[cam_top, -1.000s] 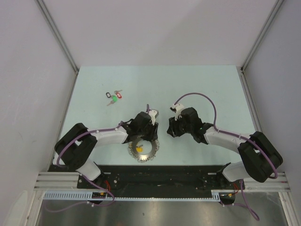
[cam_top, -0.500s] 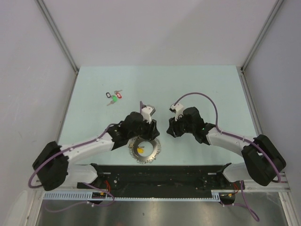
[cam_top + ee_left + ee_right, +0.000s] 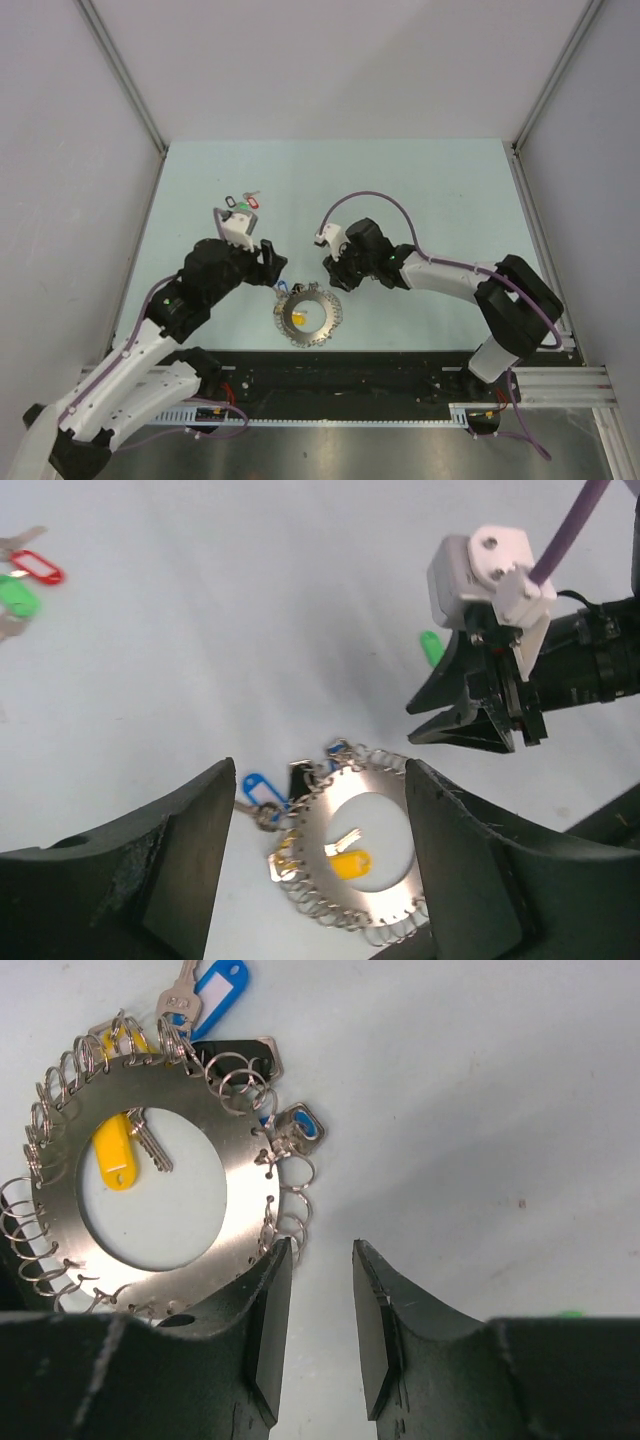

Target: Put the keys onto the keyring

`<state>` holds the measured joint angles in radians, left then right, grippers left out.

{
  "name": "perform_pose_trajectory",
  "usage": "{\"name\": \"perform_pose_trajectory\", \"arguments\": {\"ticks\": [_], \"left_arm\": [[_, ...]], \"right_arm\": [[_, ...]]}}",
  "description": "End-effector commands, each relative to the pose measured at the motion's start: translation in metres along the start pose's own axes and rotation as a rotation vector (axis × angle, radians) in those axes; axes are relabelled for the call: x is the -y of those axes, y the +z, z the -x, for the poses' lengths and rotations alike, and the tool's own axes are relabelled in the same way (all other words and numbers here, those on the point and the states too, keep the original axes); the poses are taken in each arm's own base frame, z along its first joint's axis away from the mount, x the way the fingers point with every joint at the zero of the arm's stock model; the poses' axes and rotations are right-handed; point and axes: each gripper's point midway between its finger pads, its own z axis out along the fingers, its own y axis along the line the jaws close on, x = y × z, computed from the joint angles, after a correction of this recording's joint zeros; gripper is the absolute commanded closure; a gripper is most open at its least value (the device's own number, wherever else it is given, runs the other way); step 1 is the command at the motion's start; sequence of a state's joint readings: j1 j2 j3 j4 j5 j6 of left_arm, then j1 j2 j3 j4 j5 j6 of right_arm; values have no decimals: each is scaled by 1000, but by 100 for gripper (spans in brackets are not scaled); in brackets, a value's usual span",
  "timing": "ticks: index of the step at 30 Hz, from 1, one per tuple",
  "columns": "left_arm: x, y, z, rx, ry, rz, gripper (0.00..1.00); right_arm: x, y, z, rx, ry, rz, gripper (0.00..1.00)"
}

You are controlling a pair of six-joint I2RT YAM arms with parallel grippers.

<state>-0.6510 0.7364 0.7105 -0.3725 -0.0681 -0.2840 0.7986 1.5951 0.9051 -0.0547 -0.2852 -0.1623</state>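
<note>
The big flat grey metal keyring [image 3: 308,315], with a wide hole and little wire loops all round its edge, lay on the pale green table [image 3: 450,190]. It was close to the near edge, between the two arms. A yellow plastic tag [image 3: 115,1155] with a small key lay inside the hole. A black plastic tag [image 3: 240,1055] lay at the edge of the keyring, among the loops.

The small silver key with the blue plastic tag [image 3: 262,787] lay just beside the keyring, on its far left side. I could not tell if it was hooked on a loop. A bright green plastic tag [image 3: 431,647] lay on the table, apart from the keyring and close to the right gripper [image 3: 322,1260]. I could not see its key.

The left gripper [image 3: 320,780] hung over the far left side of the keyring. Its black fingers [image 3: 170,850] were wide apart and held nothing.

The right gripper was by the far right side of the keyring. Its fingers [image 3: 270,1330] were a little apart, with only bare table in the gap.

A bunch of keys with black, red and green tags [image 3: 245,203] lay far back on the left, well apart from the keyring.
</note>
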Motion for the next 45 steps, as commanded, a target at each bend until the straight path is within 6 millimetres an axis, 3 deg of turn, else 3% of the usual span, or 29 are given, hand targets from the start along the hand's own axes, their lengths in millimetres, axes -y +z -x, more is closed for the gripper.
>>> {"name": "perform_pose_trajectory", "arguments": {"ticks": [1, 5, 11, 21, 26, 30, 33, 38, 45], "left_arm": [[-32, -19, 8, 34, 76, 85, 27], [-41, -13, -4, 38, 65, 82, 27], [-49, -15, -2, 53, 65, 96, 27], [-49, -18, -3, 66, 75, 92, 27], [-48, -19, -2, 71, 79, 88, 27], [-48, -19, -1, 75, 79, 86, 27], [-47, -20, -1, 77, 80, 81, 27], [-45, -21, 0, 87, 84, 72, 27], [-43, -22, 0, 90, 88, 63, 27]], "right_arm": [[-10, 12, 1, -82, -123, 46, 65], [-21, 26, -11, -153, -140, 100, 65], [-23, 30, -23, -228, -134, 116, 65], [-22, 44, -22, -245, -150, 118, 65], [-23, 47, -24, -262, -149, 127, 75], [-34, 38, -15, -243, -120, 163, 93], [-39, 29, -12, -244, -67, 166, 100], [-44, 15, -15, -247, -3, 146, 100], [-30, 7, -29, -281, 87, 36, 98]]}}
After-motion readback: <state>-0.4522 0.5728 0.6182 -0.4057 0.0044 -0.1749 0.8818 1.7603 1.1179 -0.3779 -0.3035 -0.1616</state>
